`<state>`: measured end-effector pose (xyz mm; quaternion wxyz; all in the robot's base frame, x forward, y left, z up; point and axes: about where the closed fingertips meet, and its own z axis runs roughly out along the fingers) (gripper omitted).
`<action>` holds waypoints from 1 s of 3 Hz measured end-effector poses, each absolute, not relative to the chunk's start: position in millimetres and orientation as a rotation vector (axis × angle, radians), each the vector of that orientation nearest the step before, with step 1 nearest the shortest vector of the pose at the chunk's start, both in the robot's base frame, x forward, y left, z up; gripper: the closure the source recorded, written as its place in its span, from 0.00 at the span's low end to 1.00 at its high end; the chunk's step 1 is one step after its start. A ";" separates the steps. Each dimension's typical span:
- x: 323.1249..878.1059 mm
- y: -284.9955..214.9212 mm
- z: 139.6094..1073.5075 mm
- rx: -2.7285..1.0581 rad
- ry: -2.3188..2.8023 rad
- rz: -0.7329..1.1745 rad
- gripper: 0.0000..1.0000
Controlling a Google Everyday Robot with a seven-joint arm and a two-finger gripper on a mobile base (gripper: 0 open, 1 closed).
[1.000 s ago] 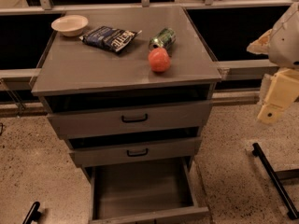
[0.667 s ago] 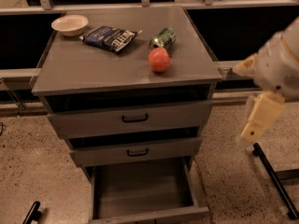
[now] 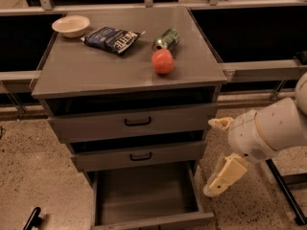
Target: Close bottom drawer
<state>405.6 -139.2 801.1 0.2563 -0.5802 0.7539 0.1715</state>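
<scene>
Floor: speckled stone floor (image 3: 29, 147) around a grey cabinet (image 3: 120, 75).
Bottom drawer (image 3: 144, 195): pulled far out toward the camera, its inside bare and its front panel at the lower edge of view.
Gripper (image 3: 210, 157): just right of the drawer's side wall, fingers spread wide and holding nothing.
Risk, wrong contact: a push from here would likely meet the side wall or the cabinet frame rather than the front, skewing or jamming the drawer.
Risk, pinch: the lower finger (image 3: 223, 176) could get caught between drawer and frame as the drawer slides in.
Middle drawer (image 3: 139, 156): slightly out; a push placed too high could shut it instead.
Risk, top: a hard jolt could roll the red fruit (image 3: 163, 61) or the can (image 3: 166, 39).
</scene>
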 end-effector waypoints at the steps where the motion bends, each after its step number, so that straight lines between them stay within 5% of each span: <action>1: 408.7 -138.2 796.3 -1.559 2.039 0.441 0.00; 3: 416.5 -99.0 732.3 -1.544 1.848 0.524 0.00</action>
